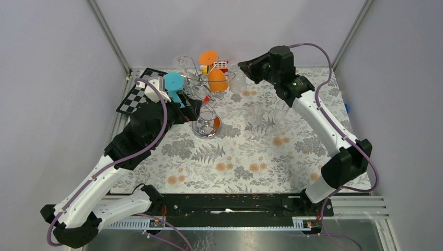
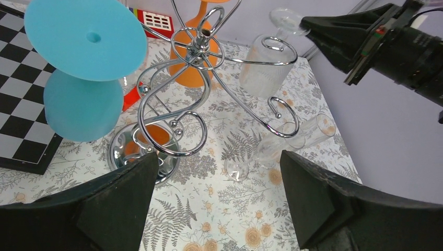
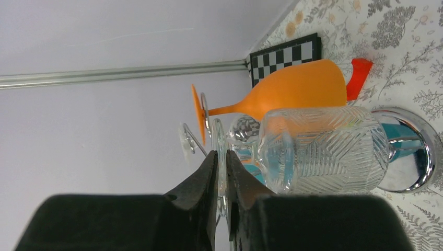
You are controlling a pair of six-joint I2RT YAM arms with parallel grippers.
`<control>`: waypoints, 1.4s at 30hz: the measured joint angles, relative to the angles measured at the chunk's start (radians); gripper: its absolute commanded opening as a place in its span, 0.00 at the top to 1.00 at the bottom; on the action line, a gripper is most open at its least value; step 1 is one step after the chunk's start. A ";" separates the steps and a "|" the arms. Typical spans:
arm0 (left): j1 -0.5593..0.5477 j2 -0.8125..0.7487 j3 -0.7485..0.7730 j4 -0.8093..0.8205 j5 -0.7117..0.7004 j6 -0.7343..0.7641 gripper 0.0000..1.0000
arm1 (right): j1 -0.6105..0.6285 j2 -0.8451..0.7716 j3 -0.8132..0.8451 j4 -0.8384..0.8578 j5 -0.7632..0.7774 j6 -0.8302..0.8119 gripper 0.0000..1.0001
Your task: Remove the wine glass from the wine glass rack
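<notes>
- Toward the far left of the table, found the wine glass rack standing upright on its round base, carrying a blue glass and an orange glass.
- Located the wine glass on the rack's right-hand side, hanging bowl down and foot uppermost, stem already free of the curled wire arm; judged its long axis near upright.
- Found the right gripper pinched onto the rim of that glass's foot, gripping the disc across both faces, reaching in from the right.
- Noted bowl and stem lying below the grip and on the rack side, so to the left of the right gripper.
- Found the left gripper spread wide, holding nothing, facing the rack from the near left, close to its upper arms.
- Judged the right arm the nearer and the working one; left arm nearer the blue glass than the clear one.
- Judged the coming move to hinge on carrying the freed glass away from the rack.
</notes>
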State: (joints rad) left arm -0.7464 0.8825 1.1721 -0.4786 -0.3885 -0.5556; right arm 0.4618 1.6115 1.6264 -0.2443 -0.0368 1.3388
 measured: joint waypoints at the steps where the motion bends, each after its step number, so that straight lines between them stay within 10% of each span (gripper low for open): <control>1: 0.000 0.000 0.000 0.000 0.002 -0.002 0.07 | 0.000 -0.011 -0.002 0.001 0.010 -0.006 1.00; 15: 0.000 -0.006 0.002 0.002 0.110 -0.041 0.07 | -0.037 -0.403 -0.272 0.017 0.137 -0.126 1.00; 28: -0.048 0.105 -0.005 0.271 0.662 -0.273 0.08 | -0.050 -0.807 -0.567 0.007 -0.296 -0.209 1.00; 42: -0.166 0.229 -0.085 0.383 0.731 -0.442 0.36 | -0.050 -0.888 -0.765 0.098 -0.525 -0.185 1.00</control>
State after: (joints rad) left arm -0.9127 1.1118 1.0874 -0.0956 0.3428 -0.9974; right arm 0.4122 0.7235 0.8612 -0.1459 -0.5621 1.1538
